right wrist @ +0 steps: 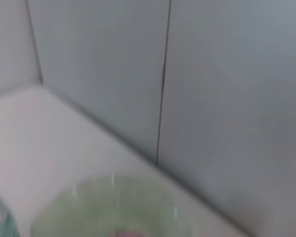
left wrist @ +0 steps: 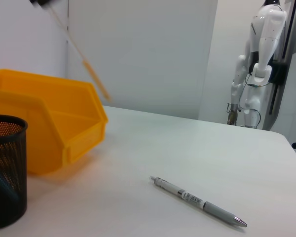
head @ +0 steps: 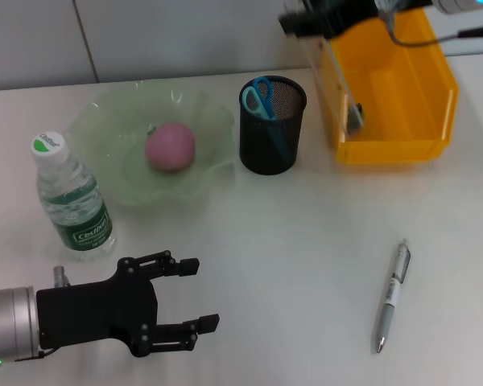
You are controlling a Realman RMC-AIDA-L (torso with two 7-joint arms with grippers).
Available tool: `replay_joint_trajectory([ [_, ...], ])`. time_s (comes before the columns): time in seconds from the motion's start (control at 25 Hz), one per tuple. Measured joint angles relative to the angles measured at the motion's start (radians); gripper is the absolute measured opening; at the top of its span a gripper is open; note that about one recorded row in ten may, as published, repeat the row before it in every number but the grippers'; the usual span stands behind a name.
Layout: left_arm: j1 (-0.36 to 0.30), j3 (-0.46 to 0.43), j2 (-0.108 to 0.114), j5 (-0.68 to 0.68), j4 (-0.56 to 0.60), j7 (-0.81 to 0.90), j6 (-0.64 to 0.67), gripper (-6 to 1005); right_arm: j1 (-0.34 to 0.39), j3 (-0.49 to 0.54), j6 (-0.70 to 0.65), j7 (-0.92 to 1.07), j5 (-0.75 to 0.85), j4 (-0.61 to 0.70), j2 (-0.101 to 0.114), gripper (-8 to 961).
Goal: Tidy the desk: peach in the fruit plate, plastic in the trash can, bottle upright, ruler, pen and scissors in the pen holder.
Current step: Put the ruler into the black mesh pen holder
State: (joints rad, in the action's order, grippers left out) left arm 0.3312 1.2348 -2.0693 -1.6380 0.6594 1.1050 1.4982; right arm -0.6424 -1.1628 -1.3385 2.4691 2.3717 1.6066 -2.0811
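Right end effector [head: 338, 20] was up over the yellow bin [head: 402, 88], pinching the ruler [left wrist: 81, 59]. Best move: swing it above the pen holder [head: 272, 125], go vertical, clear the scissors [head: 260, 96]. Left end effector [head: 189, 293] sat spread, idle. Pen [head: 392, 296] lay on the surface [head: 290, 241].

The worktop [head: 290, 233] is smooth, matt white. On it the fruit plate [head: 113, 121] looks like translucent pale green glass or plastic with a soft sheen; the peach [head: 171, 146] inside has a dull, velvety pink skin. Beside the plate, the bottle [head: 71, 201] is clear glossy plastic with a printed green label. The pen holder [head: 272, 127] is matt black wire mesh. The trash can [head: 402, 88] is smooth, glossy yellow plastic. The pen [head: 391, 296] has a silvery, metallic-looking barrel. The left gripper [head: 200, 293] is matt black.
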Motion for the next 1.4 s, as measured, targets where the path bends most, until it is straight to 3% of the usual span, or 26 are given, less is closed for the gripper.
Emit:
replay_joint_trajectory([
  [0.28, 0.003, 0.0, -0.001, 0.002, -0.005, -0.002, 0.001, 811, 0.009, -0.024, 0.217, -0.09, -0.116, -0.123, 0.0, 383],
  [0.6, 0.014, -0.004, 0.002, 0.013, -0.035, -0.015, 0.003, 811, 0.019, -0.027, 0.397, -0.371, -0.422, -0.346, 0.001, 383],
  [0.8, 0.015, -0.008, 0.004, 0.013, -0.035, -0.016, 0.004, 810, 0.012, -0.032, 0.447, -0.474, -0.507, -0.444, 0.002, 382],
  [1.4, 0.016, -0.012, 0.002, 0.014, -0.037, -0.016, 0.008, 810, -0.041, -0.035, 0.505, -0.582, -0.54, -0.605, 0.0, 382],
])
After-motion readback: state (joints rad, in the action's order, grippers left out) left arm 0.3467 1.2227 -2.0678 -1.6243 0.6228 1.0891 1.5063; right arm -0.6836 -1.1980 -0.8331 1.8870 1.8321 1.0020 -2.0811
